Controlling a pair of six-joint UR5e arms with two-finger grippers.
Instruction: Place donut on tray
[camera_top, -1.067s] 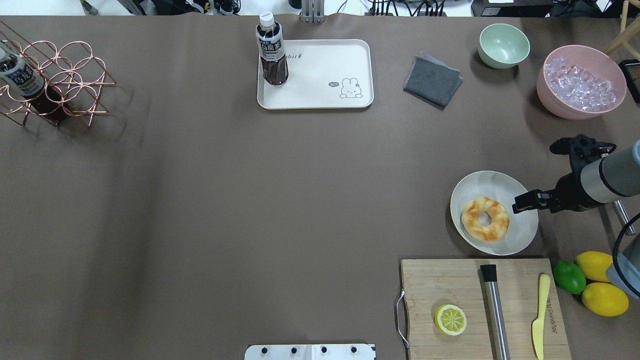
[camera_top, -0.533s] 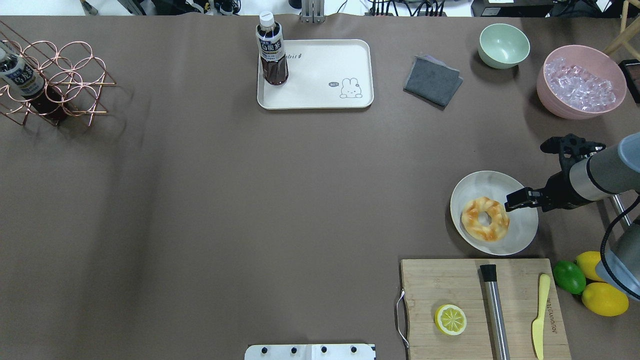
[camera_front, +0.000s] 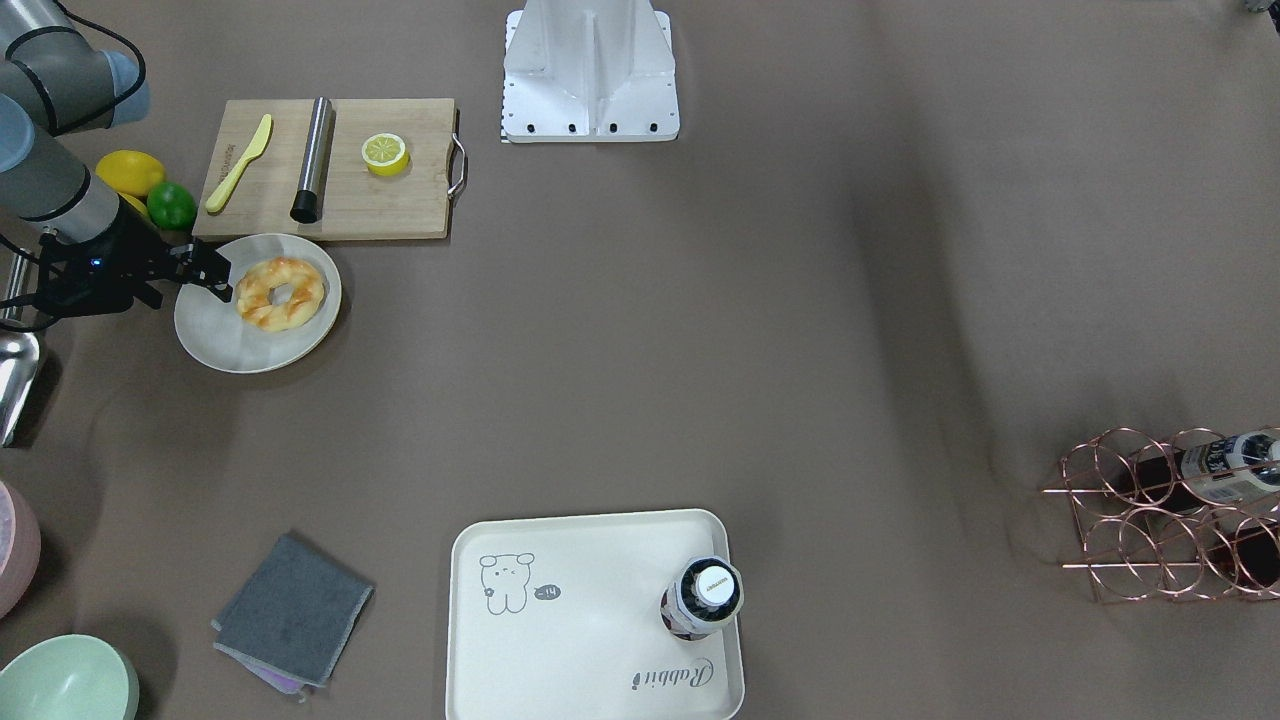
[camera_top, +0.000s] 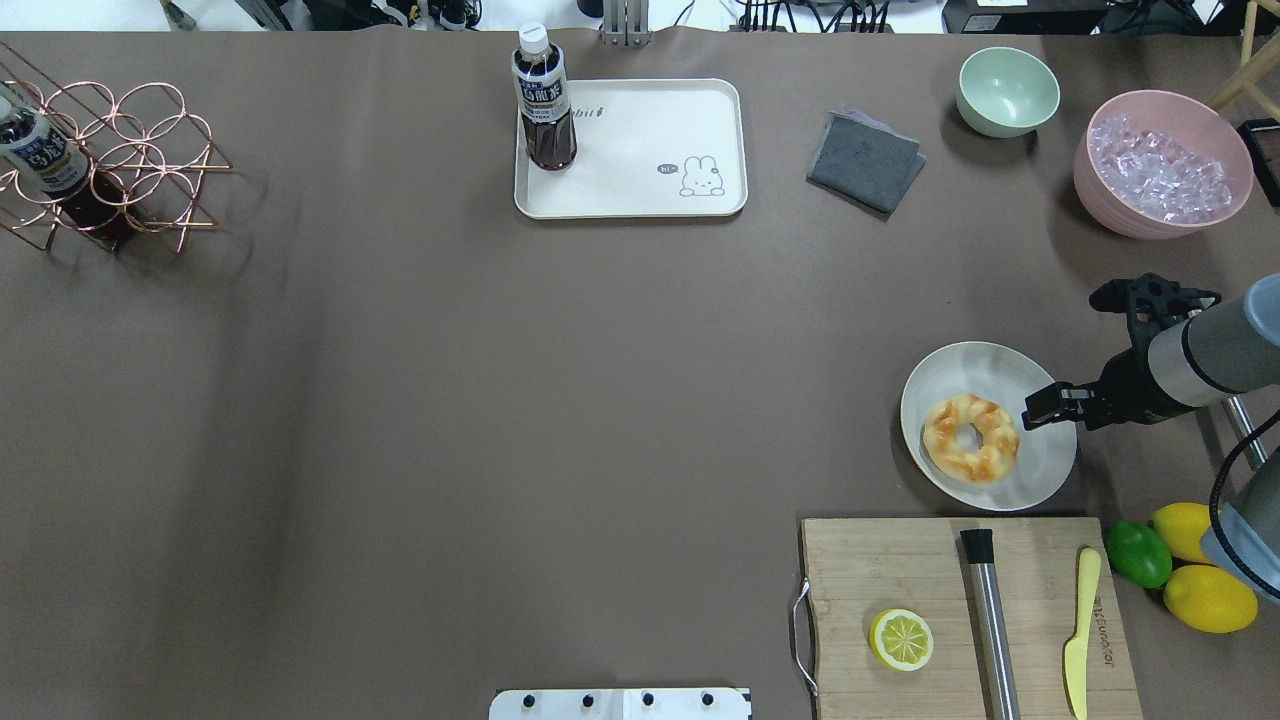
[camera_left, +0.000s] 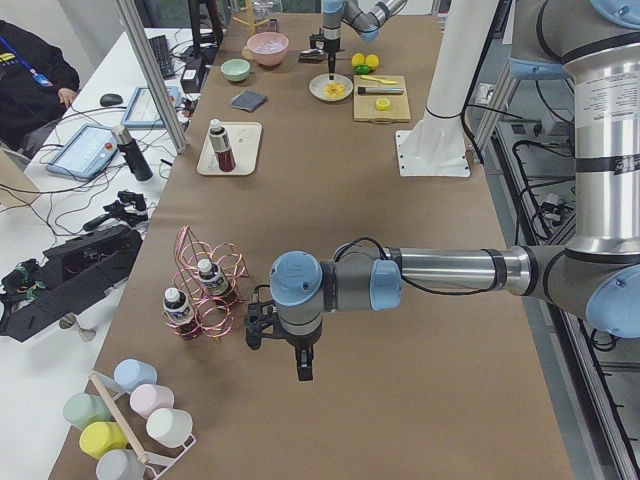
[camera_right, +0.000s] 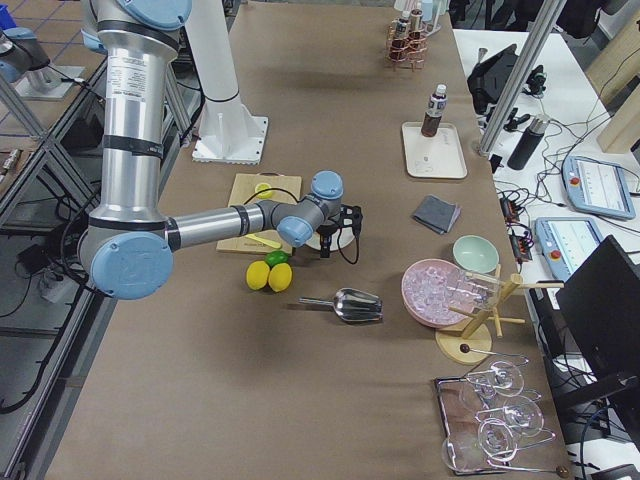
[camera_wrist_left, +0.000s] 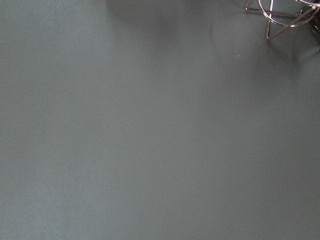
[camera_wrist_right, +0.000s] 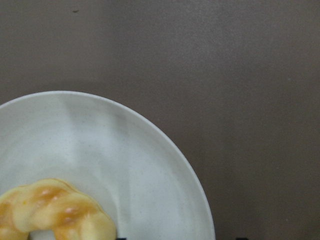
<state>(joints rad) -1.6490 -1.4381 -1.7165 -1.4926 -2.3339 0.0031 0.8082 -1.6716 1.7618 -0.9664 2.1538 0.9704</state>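
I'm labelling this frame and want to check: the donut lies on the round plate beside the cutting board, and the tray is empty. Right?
Not quite. The donut does lie on the round plate beside the cutting board, but the tray is not empty. The overhead view shows a bottle standing upright in one corner.

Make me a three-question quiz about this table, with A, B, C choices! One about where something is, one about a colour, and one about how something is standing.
1. Where is the donut?
A. on the round plate
B. on the wooden board
C. on the grey cloth

2. What colour is the bowl holding the ice?
A. blue
B. black
C. pink

3. How is the bottle on the tray placed?
A. lying flat
B. standing upright
C. upside down

Answers:
1 A, the donut lies on the round plate.
2 C, the bowl's rim and sides are pink.
3 B, the bottle's white cap points up.
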